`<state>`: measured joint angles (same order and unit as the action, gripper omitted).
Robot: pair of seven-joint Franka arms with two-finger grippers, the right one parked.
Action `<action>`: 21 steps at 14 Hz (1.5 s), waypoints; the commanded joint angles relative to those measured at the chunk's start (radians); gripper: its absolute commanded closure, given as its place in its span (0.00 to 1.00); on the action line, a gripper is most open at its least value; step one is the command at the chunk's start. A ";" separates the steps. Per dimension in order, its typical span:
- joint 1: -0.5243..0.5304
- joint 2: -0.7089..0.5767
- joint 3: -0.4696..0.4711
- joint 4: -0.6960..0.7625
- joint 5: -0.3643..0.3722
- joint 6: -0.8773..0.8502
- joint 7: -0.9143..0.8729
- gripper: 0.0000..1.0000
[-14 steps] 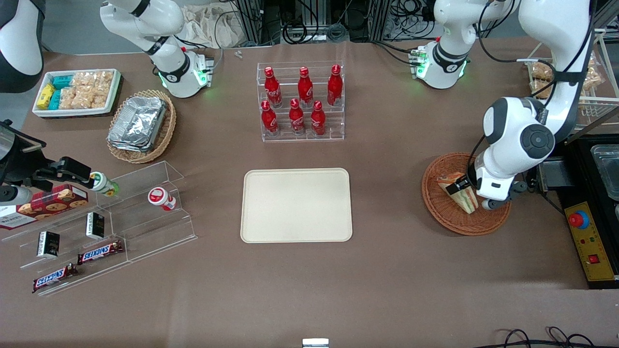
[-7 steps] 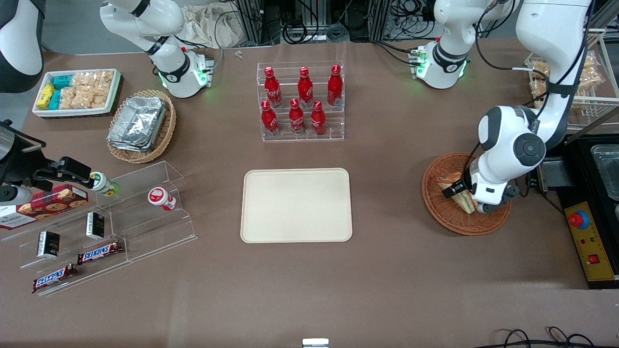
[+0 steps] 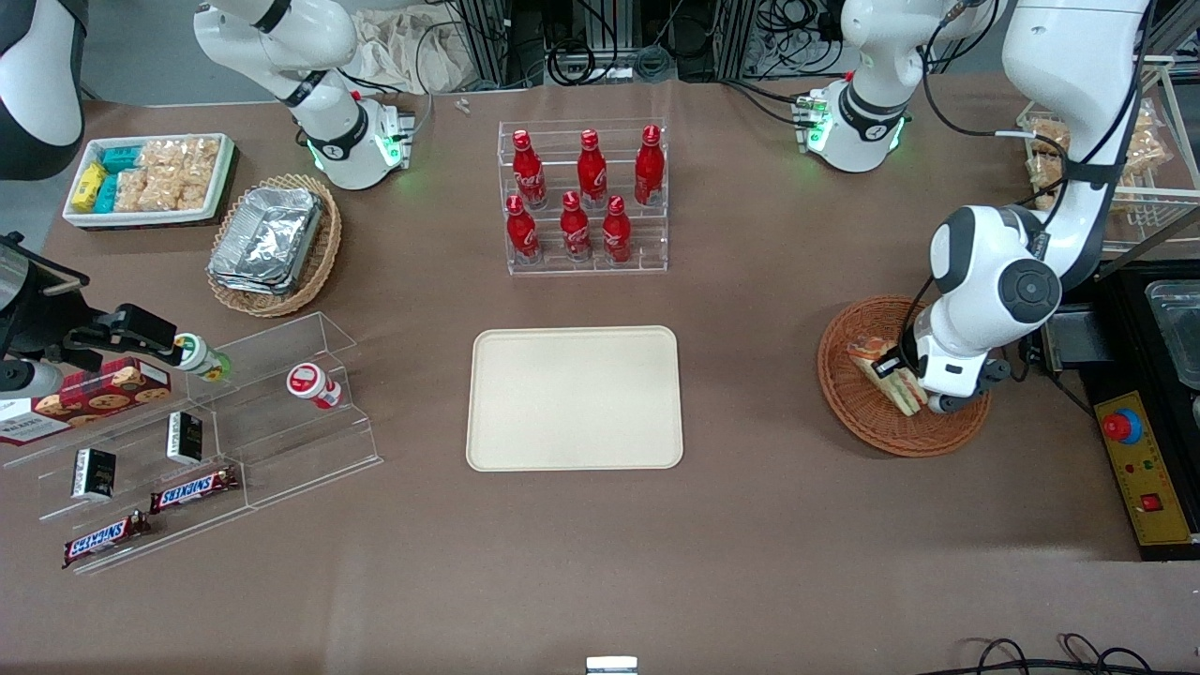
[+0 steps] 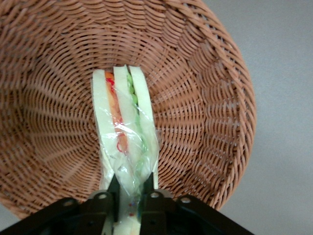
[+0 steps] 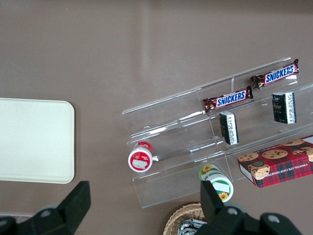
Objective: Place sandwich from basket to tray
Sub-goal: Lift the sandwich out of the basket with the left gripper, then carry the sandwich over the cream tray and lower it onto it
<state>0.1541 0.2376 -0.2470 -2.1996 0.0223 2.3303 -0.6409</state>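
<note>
The sandwich (image 4: 122, 132), a plastic-wrapped wedge of white bread with orange and green filling, stands on edge in the reddish-brown wicker basket (image 4: 205, 98). My gripper (image 4: 131, 188) is shut on the sandwich, one black finger pressed to each bread face. In the front view the sandwich (image 3: 889, 375) shows beside the wrist, over the basket (image 3: 867, 422) at the working arm's end of the table, and the gripper (image 3: 907, 382) is partly hidden by the arm. The cream tray (image 3: 575, 397) lies bare at the table's middle.
A rack of red bottles (image 3: 583, 197) stands farther from the front camera than the tray. A clear stepped shelf (image 3: 216, 431) with snacks, a tan basket of foil containers (image 3: 274, 242) and a white snack bin (image 3: 148, 178) sit toward the parked arm's end. A control box (image 3: 1139, 464) lies beside the basket.
The wrist lowered slightly over the basket. The sandwich stayed between the fingers and looks more upright.
</note>
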 commanded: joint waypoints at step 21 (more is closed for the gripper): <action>-0.283 0.121 -0.118 0.725 -0.045 -0.639 0.116 0.96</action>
<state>-0.0842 0.2886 -0.3705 -1.5388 -0.0241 1.6628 -0.5414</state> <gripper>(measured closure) 0.890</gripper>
